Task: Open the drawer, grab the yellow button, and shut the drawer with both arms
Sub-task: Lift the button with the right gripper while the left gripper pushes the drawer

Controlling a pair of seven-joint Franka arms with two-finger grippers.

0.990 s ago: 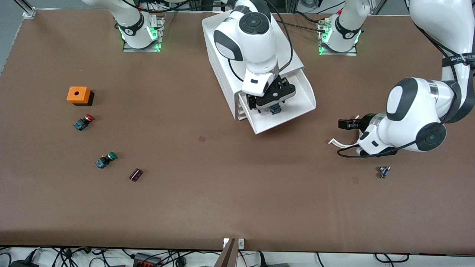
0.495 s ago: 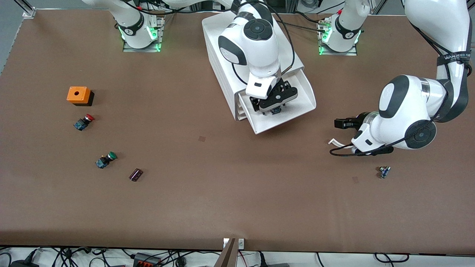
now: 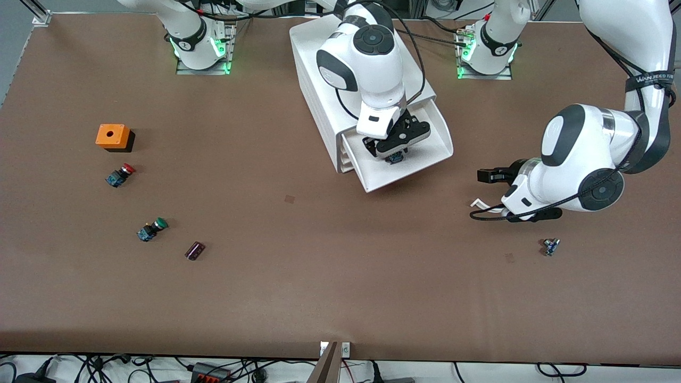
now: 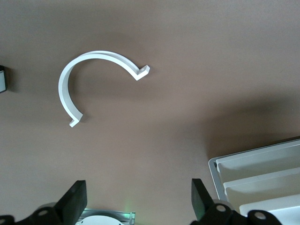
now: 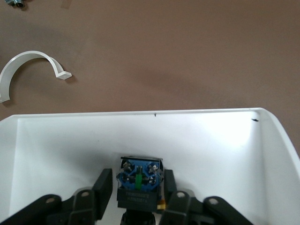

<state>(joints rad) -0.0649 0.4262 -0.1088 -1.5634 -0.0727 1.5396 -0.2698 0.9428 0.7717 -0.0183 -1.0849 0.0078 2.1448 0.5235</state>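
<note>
The white cabinet [image 3: 319, 85] stands between the arms' bases, with its top drawer [image 3: 425, 157] pulled out. The button [image 5: 138, 180] lies in the drawer [image 5: 56, 150]. Its blue and black body shows; the cap is hidden apart from a sliver of orange. It also shows in the front view [image 3: 394, 158]. My right gripper [image 5: 137, 183] is down in the drawer, open, with one finger close on each side of the button; it shows in the front view [image 3: 395, 153] too. My left gripper [image 3: 483, 175] hovers open and empty over the table beside the drawer, toward the left arm's end; the left wrist view [image 4: 138, 199] shows bare table between its fingers.
A white curved plastic piece [image 4: 93, 58] lies on the table under the left hand [image 3: 479, 204]. A small blue part [image 3: 551, 246] lies nearer the camera. An orange box [image 3: 112, 136], a red-capped button [image 3: 120, 174], a green-capped button [image 3: 151, 229] and a dark block [image 3: 194, 250] lie toward the right arm's end.
My right gripper has come down into the drawer around the button. My left arm has drifted a little toward the cabinet.
</note>
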